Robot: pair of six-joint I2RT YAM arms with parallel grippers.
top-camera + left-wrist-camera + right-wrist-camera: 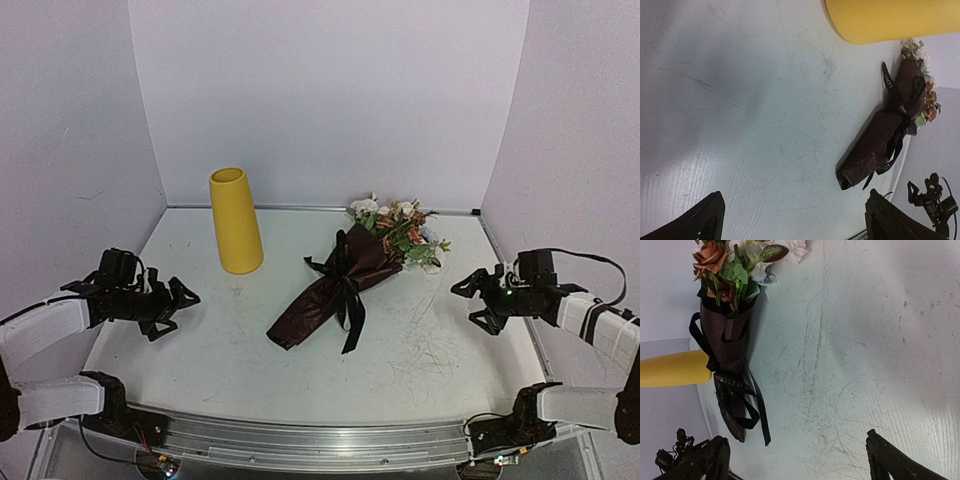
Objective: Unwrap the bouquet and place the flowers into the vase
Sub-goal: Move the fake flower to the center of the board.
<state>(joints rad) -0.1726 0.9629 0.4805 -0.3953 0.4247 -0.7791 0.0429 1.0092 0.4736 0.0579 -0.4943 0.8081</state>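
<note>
The bouquet (340,290) lies on the table (430,340) near the middle, wrapped in dark red paper and tied with a black ribbon (349,305). Its flowers (400,228) point to the back right. The yellow vase (235,220) stands upright at the back left. My left gripper (175,305) hovers open at the left side, apart from the bouquet (885,135). On the right side my right gripper (472,302) is open too, with nothing between its fingers. The right wrist view shows the bouquet (730,365), the flowers (735,265) and the vase (672,369) beyond it.
White walls (330,90) close in the back and both sides of the table. A metal rail (320,438) runs along the near edge between the arm bases. The table surface is scratched on the right half.
</note>
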